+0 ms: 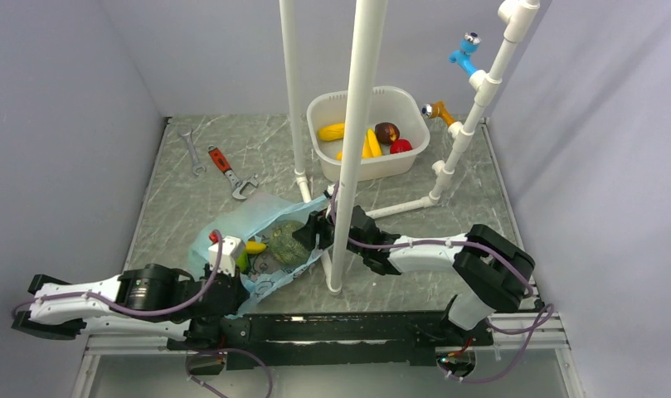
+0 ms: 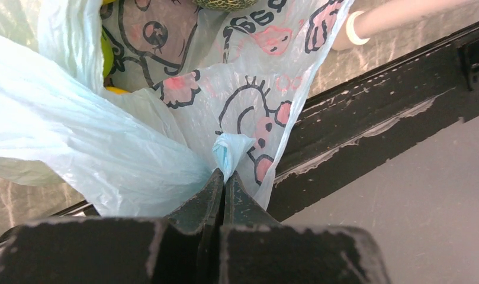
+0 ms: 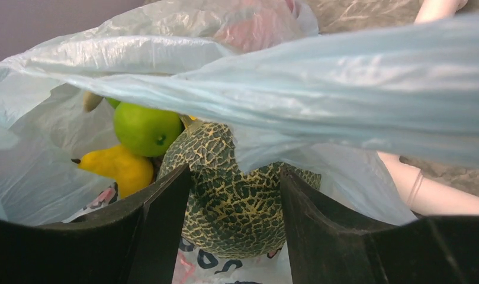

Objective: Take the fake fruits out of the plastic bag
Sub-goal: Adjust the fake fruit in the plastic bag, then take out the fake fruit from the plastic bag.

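Note:
The light blue plastic bag (image 1: 261,207) lies at the near middle of the table, its mouth facing right. Inside it are a dark green netted melon (image 3: 237,201), a green round fruit (image 3: 145,127) and a yellow pear-shaped fruit (image 3: 121,168). My left gripper (image 2: 225,174) is shut on a pinched fold of the bag (image 2: 136,154) at its near corner. My right gripper (image 3: 235,171) is open inside the bag's mouth, its jaws level with the near face of the melon (image 1: 289,240), which is wider than the gap. A bag layer (image 3: 343,89) hangs over the jaws.
A white tub (image 1: 361,95) at the back holds yellow, brown and red fruits. A red-handled wrench (image 1: 224,166) and a silver wrench (image 1: 191,149) lie at the back left. White pipe posts (image 1: 352,166) stand beside the bag. A black rail (image 2: 373,118) runs along the near edge.

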`<action>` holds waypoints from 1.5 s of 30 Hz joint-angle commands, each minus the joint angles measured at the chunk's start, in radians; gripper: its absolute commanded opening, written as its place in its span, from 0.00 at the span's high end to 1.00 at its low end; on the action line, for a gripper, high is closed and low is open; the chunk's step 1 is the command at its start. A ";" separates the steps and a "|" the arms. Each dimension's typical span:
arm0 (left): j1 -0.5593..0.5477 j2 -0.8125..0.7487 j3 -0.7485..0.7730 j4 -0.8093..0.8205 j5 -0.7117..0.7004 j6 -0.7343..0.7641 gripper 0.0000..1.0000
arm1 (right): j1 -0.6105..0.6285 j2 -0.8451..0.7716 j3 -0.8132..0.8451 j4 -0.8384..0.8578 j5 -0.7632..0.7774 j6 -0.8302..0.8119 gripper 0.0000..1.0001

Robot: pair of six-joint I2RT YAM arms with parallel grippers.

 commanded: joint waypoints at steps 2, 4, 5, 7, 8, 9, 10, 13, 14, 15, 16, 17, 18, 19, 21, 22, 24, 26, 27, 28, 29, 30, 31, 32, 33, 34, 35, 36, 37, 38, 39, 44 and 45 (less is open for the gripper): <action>-0.005 -0.069 0.015 -0.019 -0.008 -0.032 1.00 | 0.013 0.076 -0.029 -0.151 -0.002 -0.023 0.42; -0.006 -0.075 0.026 -0.031 -0.008 -0.026 1.00 | 0.013 0.081 -0.013 -0.147 -0.023 -0.021 0.42; -0.006 -0.073 0.030 -0.038 -0.005 -0.027 1.00 | 0.013 0.080 -0.003 -0.149 -0.029 -0.022 0.42; -0.006 -0.062 0.029 -0.037 0.003 -0.014 1.00 | 0.013 0.068 0.020 -0.165 -0.037 -0.030 0.42; -0.005 -0.053 0.026 -0.038 0.005 -0.010 1.00 | 0.014 0.059 0.028 -0.174 -0.043 -0.037 0.42; -0.006 -0.043 0.026 -0.045 0.004 -0.015 1.00 | 0.016 0.048 0.033 -0.190 -0.041 -0.044 0.42; -0.006 -0.028 0.029 -0.061 -0.001 -0.026 1.00 | 0.019 0.033 0.034 -0.209 -0.030 -0.048 0.42; -0.006 0.012 0.046 -0.092 -0.018 -0.049 1.00 | 0.022 -0.029 0.006 -0.263 -0.009 -0.062 0.41; -0.006 0.021 0.048 -0.097 -0.022 -0.057 1.00 | 0.022 -0.054 -0.006 -0.277 0.003 -0.064 0.39; -0.006 0.031 0.049 -0.103 -0.025 -0.064 1.00 | 0.023 -0.082 -0.016 -0.288 0.013 -0.066 0.38; -0.005 0.038 0.050 -0.109 -0.028 -0.068 1.00 | 0.022 -0.104 -0.024 -0.296 0.005 -0.071 0.36; -0.006 0.042 0.053 -0.113 -0.032 -0.070 1.00 | 0.023 -0.126 -0.031 -0.301 -0.001 -0.075 0.34; -0.005 0.045 0.057 -0.116 -0.037 -0.070 1.00 | 0.022 -0.144 -0.035 -0.306 -0.030 -0.078 0.32; -0.005 0.046 0.063 -0.122 -0.042 -0.074 1.00 | 0.022 -0.162 -0.037 -0.307 -0.054 -0.082 0.30; -0.006 0.042 0.068 -0.129 -0.049 -0.079 1.00 | 0.022 -0.190 -0.030 -0.310 -0.099 -0.086 0.28; -0.006 0.037 0.066 -0.127 -0.053 -0.078 1.00 | 0.022 -0.205 -0.024 -0.311 -0.113 -0.082 0.28; -0.006 0.024 0.056 -0.110 -0.052 -0.069 1.00 | 0.021 -0.227 -0.019 -0.295 -0.135 -0.074 0.26; -0.006 0.017 0.052 -0.098 -0.048 -0.065 1.00 | 0.022 -0.244 -0.017 -0.278 -0.153 -0.070 0.24; -0.006 0.014 0.050 -0.095 -0.044 -0.063 1.00 | 0.022 -0.250 -0.012 -0.272 -0.154 -0.065 0.22; -0.006 0.015 0.048 -0.089 -0.040 -0.058 1.00 | 0.022 -0.255 -0.007 -0.267 -0.155 -0.059 0.20; -0.006 0.017 0.046 -0.078 -0.037 -0.051 1.00 | 0.022 -0.257 0.001 -0.263 -0.165 -0.055 0.19; -0.006 0.020 0.045 -0.073 -0.036 -0.045 1.00 | 0.022 -0.255 0.014 -0.260 -0.169 -0.050 0.19; -0.005 0.025 0.045 -0.070 -0.033 -0.041 1.00 | 0.022 -0.253 0.025 -0.261 -0.166 -0.042 0.18; -0.006 0.033 0.045 -0.071 -0.033 -0.039 1.00 | 0.022 -0.251 0.037 -0.269 -0.152 -0.028 0.19; -0.006 0.041 0.046 -0.071 -0.033 -0.038 1.00 | 0.023 -0.247 0.052 -0.282 -0.122 -0.014 0.19; -0.005 0.049 0.047 -0.072 -0.032 -0.036 1.00 | 0.021 -0.244 0.063 -0.302 -0.084 0.003 0.19; -0.005 0.058 0.048 -0.070 -0.031 -0.031 1.00 | 0.020 -0.242 0.073 -0.320 -0.050 0.019 0.20; -0.005 0.067 0.048 -0.068 -0.029 -0.029 1.00 | 0.021 -0.242 0.078 -0.329 -0.017 0.027 0.20; -0.005 0.079 0.049 -0.066 -0.028 -0.023 1.00 | 0.019 -0.244 0.078 -0.326 -0.010 0.033 0.21; -0.006 0.088 0.050 -0.067 -0.027 -0.021 1.00 | 0.014 -0.246 0.077 -0.317 -0.009 0.037 0.23; -0.006 0.098 0.053 -0.067 -0.026 -0.021 1.00 | 0.012 -0.248 0.077 -0.303 -0.009 0.038 0.24; -0.006 0.118 0.049 -0.061 -0.017 -0.015 1.00 | 0.006 -0.224 0.123 -0.296 -0.018 0.023 0.32; -0.006 0.119 0.049 -0.059 -0.016 -0.013 1.00 | 0.006 -0.213 0.135 -0.305 -0.023 0.016 0.37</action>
